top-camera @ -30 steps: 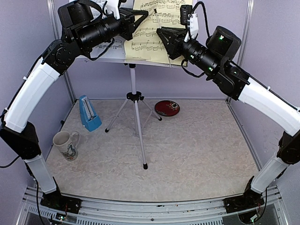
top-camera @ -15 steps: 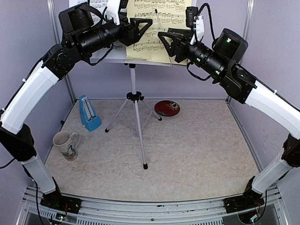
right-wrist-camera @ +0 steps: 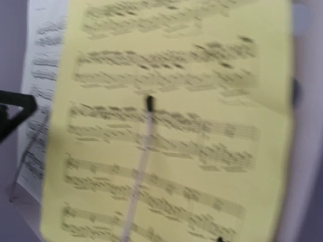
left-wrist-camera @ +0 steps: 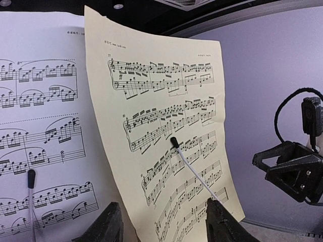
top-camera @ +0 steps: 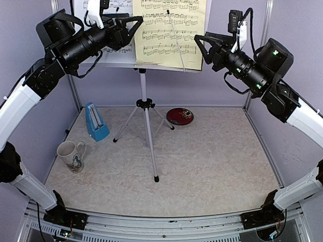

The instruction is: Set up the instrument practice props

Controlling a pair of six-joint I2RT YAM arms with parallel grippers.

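The music stand on its silver tripod [top-camera: 147, 132] stands mid-table. A yellow music sheet [top-camera: 172, 31] rests on its desk under a thin wire retainer [left-wrist-camera: 194, 171], overlapping a white music sheet [top-camera: 119, 53] on its left. My left gripper [top-camera: 130, 30] hovers open just left of the yellow sheet [left-wrist-camera: 166, 121], touching nothing; the white sheet [left-wrist-camera: 40, 126] lies beside it. My right gripper [top-camera: 204, 48] hangs open to the right of the sheets, apart from them. Its wrist view is blurred and shows the yellow sheet [right-wrist-camera: 166, 126], not its fingers. The blue metronome [top-camera: 96, 122] sits at the left.
A white patterned mug [top-camera: 70, 155] stands near the left front. A red round plate [top-camera: 180, 116] lies behind the tripod's right leg. Purple walls close in the table on three sides. The right gripper [left-wrist-camera: 291, 170] shows at the edge of the left wrist view.
Both grippers have let go and drawn back from the sheets, the left one leftward and the right one rightward. Their jaws have opened. The yellow sheet stays on the stand.
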